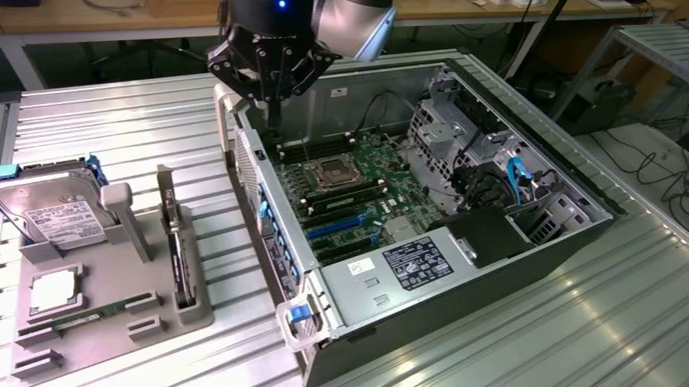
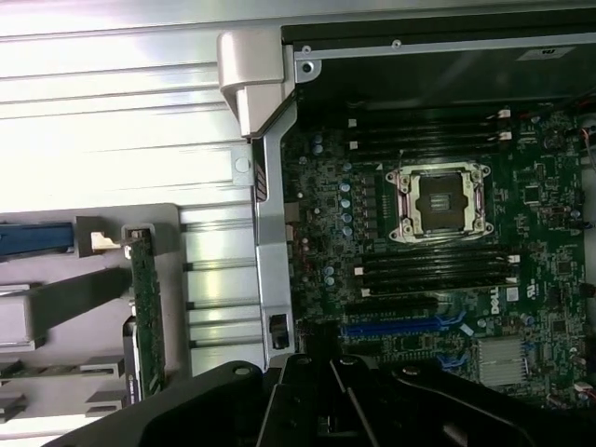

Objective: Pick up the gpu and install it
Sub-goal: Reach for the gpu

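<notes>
The gripper point(image 1: 273, 103), seemingly closed and empty, is poised over the case wall point(image 1: 245, 157); the gpu point(image 1: 174, 250), upright in its tray point(image 1: 108, 294), should be gripped squarely.

I see open room above the motherboard point(image 1: 356, 189), and the blue slots point(image 1: 342, 230) lie free from above. The power supply point(image 1: 404, 262) fills the end of the case point(image 1: 560, 242) nearest the exterior camera. The drive cage point(image 1: 453, 121) and black cables point(image 1: 485, 189) crowd the exterior view's right. The case's left wall point(image 1: 253, 177) rises between the board and the gpu point(image 1: 173, 234). The gpu stands on edge in the grey holder point(image 1: 108, 282), with a grey post point(image 1: 116, 214) and the hard drive point(image 1: 60, 214) near it.
</notes>
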Robot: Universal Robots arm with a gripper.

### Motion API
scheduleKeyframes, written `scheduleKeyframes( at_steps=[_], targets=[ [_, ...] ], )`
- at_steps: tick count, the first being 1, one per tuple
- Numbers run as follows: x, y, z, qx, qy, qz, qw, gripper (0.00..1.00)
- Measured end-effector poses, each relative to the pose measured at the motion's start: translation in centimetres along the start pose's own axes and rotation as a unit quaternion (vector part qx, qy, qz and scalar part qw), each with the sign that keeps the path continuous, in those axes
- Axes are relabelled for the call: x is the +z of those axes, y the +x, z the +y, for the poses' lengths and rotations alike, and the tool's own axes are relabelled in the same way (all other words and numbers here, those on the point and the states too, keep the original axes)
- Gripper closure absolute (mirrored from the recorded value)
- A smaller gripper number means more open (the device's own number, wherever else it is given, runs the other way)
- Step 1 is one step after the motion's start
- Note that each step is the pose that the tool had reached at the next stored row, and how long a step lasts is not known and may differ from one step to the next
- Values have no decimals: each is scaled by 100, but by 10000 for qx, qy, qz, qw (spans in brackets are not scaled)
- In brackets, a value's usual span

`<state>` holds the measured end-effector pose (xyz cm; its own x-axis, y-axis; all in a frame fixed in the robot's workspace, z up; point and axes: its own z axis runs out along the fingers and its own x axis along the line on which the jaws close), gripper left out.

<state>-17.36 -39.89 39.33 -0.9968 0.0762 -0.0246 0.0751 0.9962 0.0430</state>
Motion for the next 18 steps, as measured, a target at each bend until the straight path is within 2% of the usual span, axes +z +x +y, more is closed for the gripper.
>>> scheduleKeyframes(
  at_steps=[18],
  targets=[
    [-4, 131, -10, 0, 0, 0, 10000, 89]
  ],
)
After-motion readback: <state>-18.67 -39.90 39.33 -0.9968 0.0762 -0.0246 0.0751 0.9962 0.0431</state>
